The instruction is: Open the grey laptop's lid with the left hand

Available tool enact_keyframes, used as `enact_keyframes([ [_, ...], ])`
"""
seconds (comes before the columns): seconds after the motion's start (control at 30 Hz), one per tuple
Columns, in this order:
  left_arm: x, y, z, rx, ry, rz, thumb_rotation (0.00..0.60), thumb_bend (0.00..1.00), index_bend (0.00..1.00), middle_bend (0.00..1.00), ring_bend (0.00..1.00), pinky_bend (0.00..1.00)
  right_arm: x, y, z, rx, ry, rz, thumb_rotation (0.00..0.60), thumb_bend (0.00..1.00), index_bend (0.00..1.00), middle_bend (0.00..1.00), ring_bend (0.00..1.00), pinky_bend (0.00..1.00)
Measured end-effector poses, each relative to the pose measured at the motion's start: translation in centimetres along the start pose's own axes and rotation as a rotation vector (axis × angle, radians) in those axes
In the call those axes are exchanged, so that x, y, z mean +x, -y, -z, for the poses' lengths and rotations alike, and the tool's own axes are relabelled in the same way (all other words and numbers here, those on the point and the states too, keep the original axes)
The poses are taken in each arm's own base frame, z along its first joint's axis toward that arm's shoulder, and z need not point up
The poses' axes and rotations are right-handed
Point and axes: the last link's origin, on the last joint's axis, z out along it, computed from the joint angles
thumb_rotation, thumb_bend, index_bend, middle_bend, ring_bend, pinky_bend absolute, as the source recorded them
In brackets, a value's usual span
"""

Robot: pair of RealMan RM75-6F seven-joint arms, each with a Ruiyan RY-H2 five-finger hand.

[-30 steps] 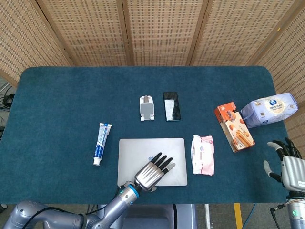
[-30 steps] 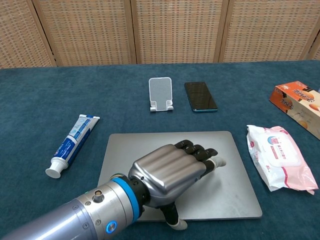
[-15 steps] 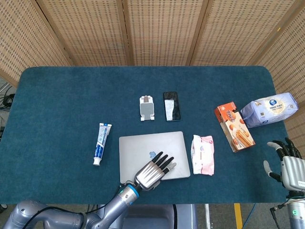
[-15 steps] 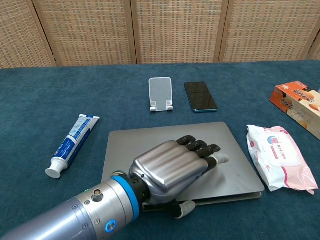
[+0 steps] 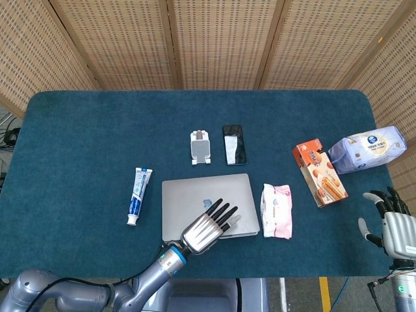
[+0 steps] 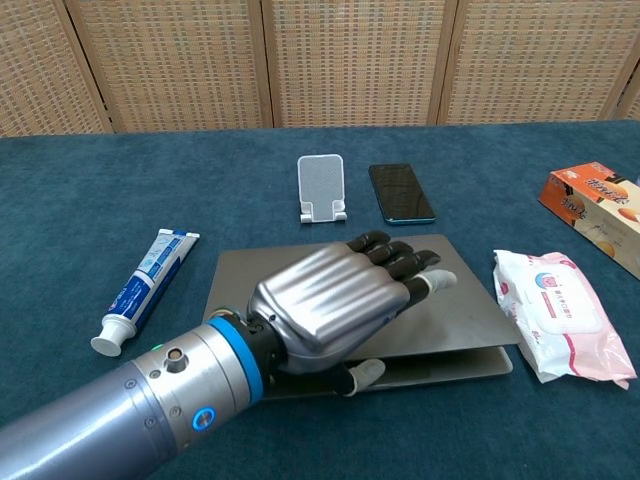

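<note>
- Now the left hand (image 6: 325, 300) grips the front edge of the grey laptop's lid (image 6: 460, 290): its fingers (image 6: 400, 262) lie flat across the top of the lid and its thumb sits beneath the raised edge, in the gap above the laptop base (image 6: 450, 362).
- Under that hand the lid is lifted a little way, tilted up at the front and hinged at the far side; the grey laptop (image 5: 188, 205) lies on the blue bench (image 5: 78, 143) about a hand's width in from its near edge.
- Left of the left hand, apart from the laptop, lies a toothpaste tube (image 6: 143, 290), cap toward the near side.
- Beyond the fingertips, past the laptop's far edge, stand a small white phone stand (image 6: 321, 189) and, just beside it to the right, a dark phone (image 6: 401, 193) lying flat.
- Right of the left hand, just beside the laptop, is a pink-and-white pack of wet wipes (image 6: 560, 312); further right come an orange snack box (image 5: 319, 173) and a bluish tissue pack (image 5: 366, 149).
- The right hand (image 5: 390, 221) hangs off the bench's right near corner, fingers spread, holding nothing.
</note>
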Motion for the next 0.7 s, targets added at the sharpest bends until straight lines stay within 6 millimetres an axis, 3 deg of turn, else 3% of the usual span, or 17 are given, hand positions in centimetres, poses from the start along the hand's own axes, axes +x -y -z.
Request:
enact_keyframes([
  [0.7,3.9,3.5,-1.6,0.078,-0.122,0.007,0.566,0.42,0.0,0.0,0.0,0.0,-0.3,2.2,-0.8,0.119,0.042,-0.007,0.6,0.41,0.26,0.22,0.01,0.17],
])
